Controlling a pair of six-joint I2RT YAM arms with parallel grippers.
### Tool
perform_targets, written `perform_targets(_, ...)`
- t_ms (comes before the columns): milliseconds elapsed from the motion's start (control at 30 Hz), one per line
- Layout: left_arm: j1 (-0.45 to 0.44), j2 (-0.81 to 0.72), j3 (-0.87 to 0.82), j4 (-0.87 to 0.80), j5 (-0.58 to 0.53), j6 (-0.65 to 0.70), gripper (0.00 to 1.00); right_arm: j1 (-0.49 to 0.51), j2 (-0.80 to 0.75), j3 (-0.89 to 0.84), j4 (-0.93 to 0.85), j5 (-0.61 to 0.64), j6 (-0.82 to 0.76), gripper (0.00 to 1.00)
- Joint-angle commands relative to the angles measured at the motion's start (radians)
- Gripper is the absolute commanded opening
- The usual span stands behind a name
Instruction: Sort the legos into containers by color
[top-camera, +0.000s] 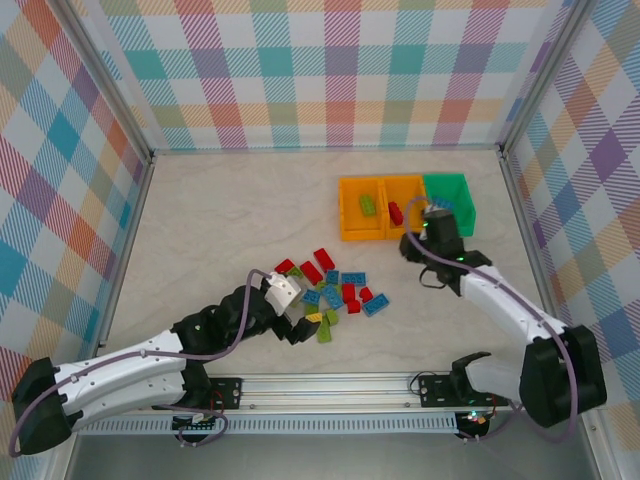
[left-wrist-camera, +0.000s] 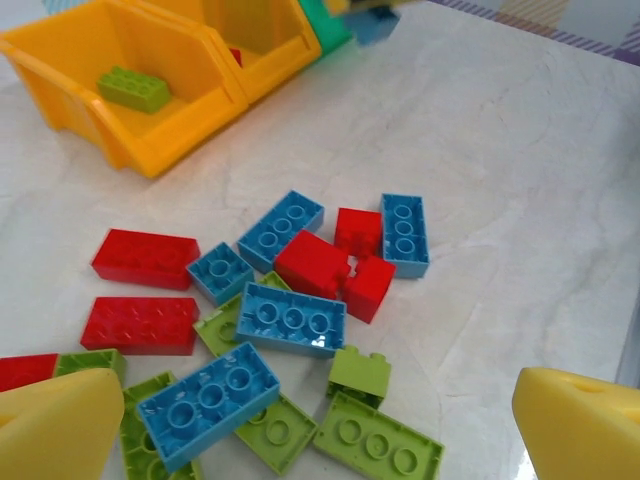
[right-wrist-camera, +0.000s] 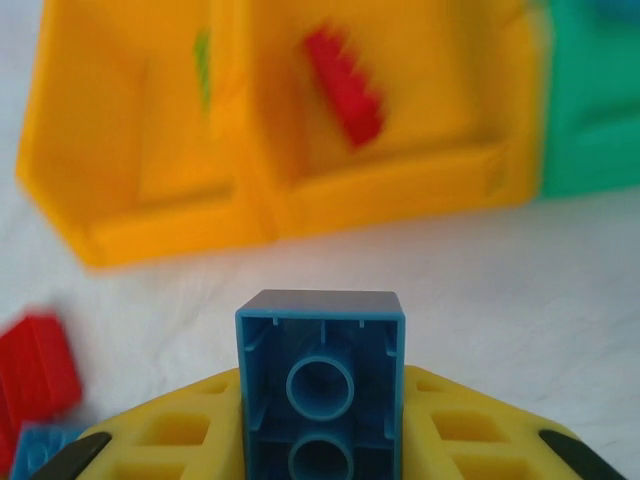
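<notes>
The right gripper (top-camera: 432, 225) clamps a blue brick (right-wrist-camera: 320, 375) at the near edge of the bins, where the middle orange bin (top-camera: 405, 186) meets the green bin (top-camera: 452, 187), while the left gripper (top-camera: 295, 312), jaws spread wide, hangs over the loose legos (left-wrist-camera: 290, 320) scattered on the table (top-camera: 220, 220).

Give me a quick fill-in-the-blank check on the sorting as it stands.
1. The right gripper is shut on one lego, coloured ____.
2. The leftmost orange bin holds a lone brick that is ____.
3. The middle orange bin holds a second brick that is ____.
4. The left gripper hangs over the loose pile with its jaws ____.

Missing words: blue, green, red, open.
</notes>
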Motion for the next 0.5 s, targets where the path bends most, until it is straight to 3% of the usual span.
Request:
perform_targets(0, -0.006, -0.007, -0.006, 0.040, -0.068, 0.033, 1.00, -0.153, 0.035, 0.070, 0.062, -0.070, 0.009, 0.25)
perform_targets(133, -0.007, 0.006, 0.012, 0.008, -0.094, 0.044, 1.00, -0.285, 0.236, 0.226, 0.095, -0.127, 0.005, 0.25)
perform_targets(300, -0.007, -0.014, 0.001, 0.013, -0.113, 0.044, 1.00, -0.341, 0.479, 0.403, 0.081, -0.118, -0.006, 0.29)
perform_targets(467, -0.007, -0.010, -0.002, 0.015, -0.141, 0.043, 1.00, -0.346, 0.585, 0.487, 0.054, -0.129, -0.011, 0.45)
